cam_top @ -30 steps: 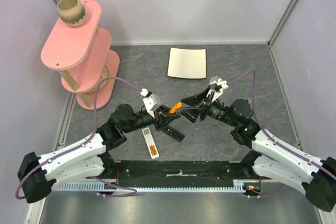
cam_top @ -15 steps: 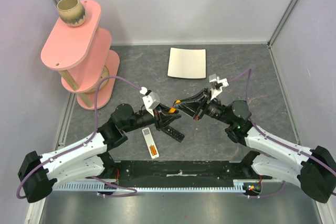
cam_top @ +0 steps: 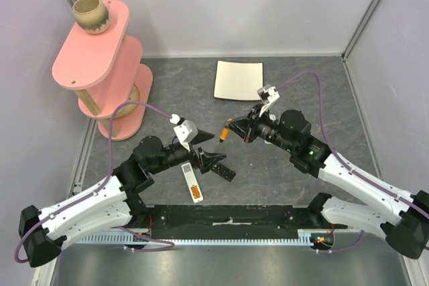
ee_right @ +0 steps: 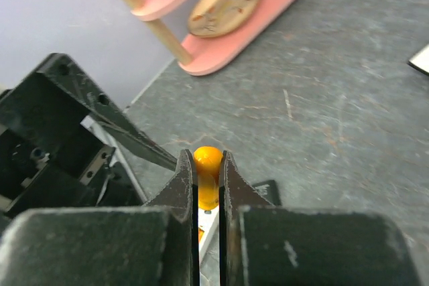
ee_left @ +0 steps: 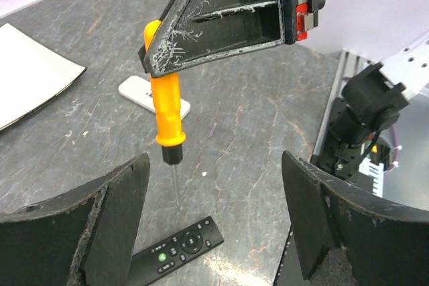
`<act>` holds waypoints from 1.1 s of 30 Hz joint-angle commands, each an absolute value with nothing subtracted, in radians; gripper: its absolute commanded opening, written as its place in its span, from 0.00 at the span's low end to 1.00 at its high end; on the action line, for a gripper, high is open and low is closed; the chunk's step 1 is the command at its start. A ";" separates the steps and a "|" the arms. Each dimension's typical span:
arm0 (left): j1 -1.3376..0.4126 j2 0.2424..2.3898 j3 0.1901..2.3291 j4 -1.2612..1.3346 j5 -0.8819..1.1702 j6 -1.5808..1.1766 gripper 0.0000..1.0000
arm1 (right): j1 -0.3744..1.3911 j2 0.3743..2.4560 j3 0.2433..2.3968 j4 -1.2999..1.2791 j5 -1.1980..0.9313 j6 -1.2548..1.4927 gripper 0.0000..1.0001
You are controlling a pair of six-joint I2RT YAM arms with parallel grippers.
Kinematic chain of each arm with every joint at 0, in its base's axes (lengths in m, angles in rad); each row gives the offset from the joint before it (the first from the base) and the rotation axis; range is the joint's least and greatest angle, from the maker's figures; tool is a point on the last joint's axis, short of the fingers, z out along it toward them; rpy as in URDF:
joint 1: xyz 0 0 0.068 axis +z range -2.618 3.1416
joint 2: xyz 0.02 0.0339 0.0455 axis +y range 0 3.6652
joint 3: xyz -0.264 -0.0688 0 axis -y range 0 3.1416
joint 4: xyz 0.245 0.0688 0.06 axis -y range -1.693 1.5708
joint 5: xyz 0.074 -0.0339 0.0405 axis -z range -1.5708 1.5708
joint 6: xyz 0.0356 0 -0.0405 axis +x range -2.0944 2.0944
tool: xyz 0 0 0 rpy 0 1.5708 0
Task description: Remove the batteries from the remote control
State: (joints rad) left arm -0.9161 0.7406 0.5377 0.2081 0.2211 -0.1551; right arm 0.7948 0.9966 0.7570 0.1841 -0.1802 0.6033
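Note:
The white remote control [cam_top: 190, 177] lies flat on the table between the arms, with the orange batteries [cam_top: 195, 194] in the bay at its near end. My right gripper [cam_top: 231, 129] is shut on the orange handle of a small screwdriver [cam_top: 225, 134], held above the table. In the left wrist view the screwdriver [ee_left: 165, 102] hangs tip down from the right fingers over the remote control [ee_left: 136, 89]. My left gripper [cam_top: 216, 147] stands open just below and left of it, nothing between its fingers [ee_left: 107, 219]. The right wrist view shows the handle [ee_right: 208, 165] pinched between the jaws.
A black remote [cam_top: 219, 166] lies right of the white one, under the left fingers. A white card [cam_top: 238, 80] lies at the back. A pink tiered stand [cam_top: 100, 65] with a mug [cam_top: 90, 14] is at the far left. Walls close in on three sides.
The right gripper shut on the screwdriver's handle. The left gripper then opened, let go of it and drew back to the left. The right arm now carries the screwdriver alone.

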 commanded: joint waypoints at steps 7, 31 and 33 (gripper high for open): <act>-0.919 0.920 0.658 0.164 0.178 -0.064 0.84 | 0.796 1.055 0.835 -0.015 -0.080 0.618 0.00; -0.746 1.048 0.730 0.181 0.428 -0.196 0.02 | 0.755 0.980 0.838 0.029 -0.106 0.476 0.87; -0.720 1.022 0.704 0.204 0.533 -0.213 0.02 | 0.729 0.959 0.821 0.081 -0.208 0.445 0.94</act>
